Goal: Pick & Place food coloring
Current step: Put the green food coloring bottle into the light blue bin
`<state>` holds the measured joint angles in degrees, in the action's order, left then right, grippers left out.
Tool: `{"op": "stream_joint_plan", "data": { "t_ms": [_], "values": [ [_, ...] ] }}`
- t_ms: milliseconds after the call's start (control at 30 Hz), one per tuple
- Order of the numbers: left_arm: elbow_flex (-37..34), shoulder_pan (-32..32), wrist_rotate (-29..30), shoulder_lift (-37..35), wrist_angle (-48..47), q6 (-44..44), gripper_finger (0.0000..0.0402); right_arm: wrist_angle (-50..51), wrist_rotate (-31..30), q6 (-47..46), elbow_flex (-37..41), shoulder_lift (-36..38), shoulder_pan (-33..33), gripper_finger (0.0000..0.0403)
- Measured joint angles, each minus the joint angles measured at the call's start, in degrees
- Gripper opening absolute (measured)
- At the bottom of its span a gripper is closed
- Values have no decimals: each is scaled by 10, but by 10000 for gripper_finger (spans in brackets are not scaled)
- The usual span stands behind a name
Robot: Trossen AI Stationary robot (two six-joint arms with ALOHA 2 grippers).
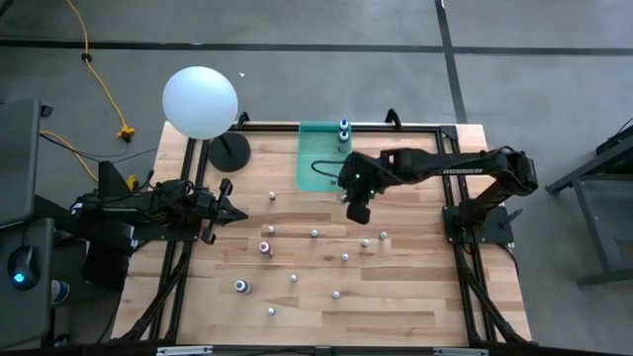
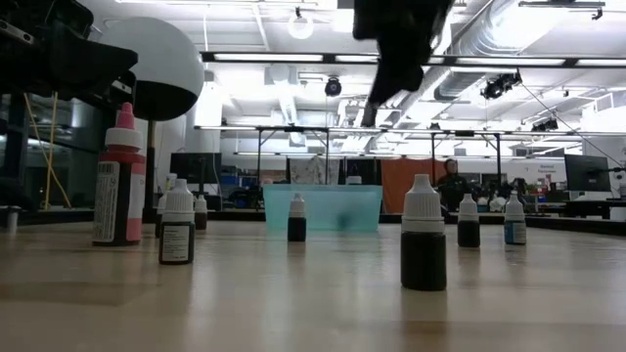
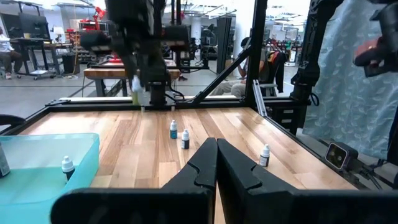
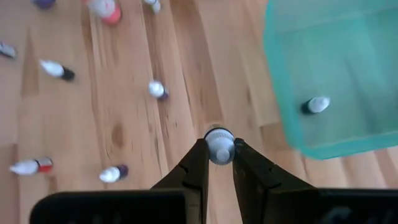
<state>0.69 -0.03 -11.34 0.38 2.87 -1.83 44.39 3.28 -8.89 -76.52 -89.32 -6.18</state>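
Note:
Several tiny food coloring bottles stand scattered on the wooden table, mostly whitish dots (image 1: 315,233), plus a pink-red one (image 1: 265,247) and a blue one (image 1: 241,287). A teal bin (image 1: 318,163) at the far middle holds two bottles (image 1: 343,130) at its far end. My right gripper (image 4: 219,152) hangs high over the table just near of the bin, shut on one small white-capped bottle (image 4: 219,144). At the table's left edge my left gripper (image 3: 216,149) rests level and shut, with nothing in it. My right gripper pinches the small bottle at its white cap (image 4: 219,135) between its two fingertips (image 4: 200,157). The fingers slant down from above, coming from the table's right side. The bottle is lifted clear of the table; its body is hidden below the cap.
A large white ball (image 1: 200,101) stands on a black round base (image 1: 228,151) at the far left corner. Black frame rails (image 1: 396,126) run along the table's edges. Loose bottles (image 1: 344,257) dot the middle and near part of the table.

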Motion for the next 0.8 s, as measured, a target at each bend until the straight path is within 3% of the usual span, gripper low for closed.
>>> {"op": "stream_joint_plan", "data": {
  "t_ms": [267,500,800],
  "values": [
    [0,0,0,0,0,0,1,35,-2,-81,-78,-39,-31,43],
    [0,0,0,0,0,0,1,41,-58,-151,-144,-109,-60,44],
    [0,0,0,0,0,0,1,41,-68,-146,-218,-225,-91,45]
  ]
}}
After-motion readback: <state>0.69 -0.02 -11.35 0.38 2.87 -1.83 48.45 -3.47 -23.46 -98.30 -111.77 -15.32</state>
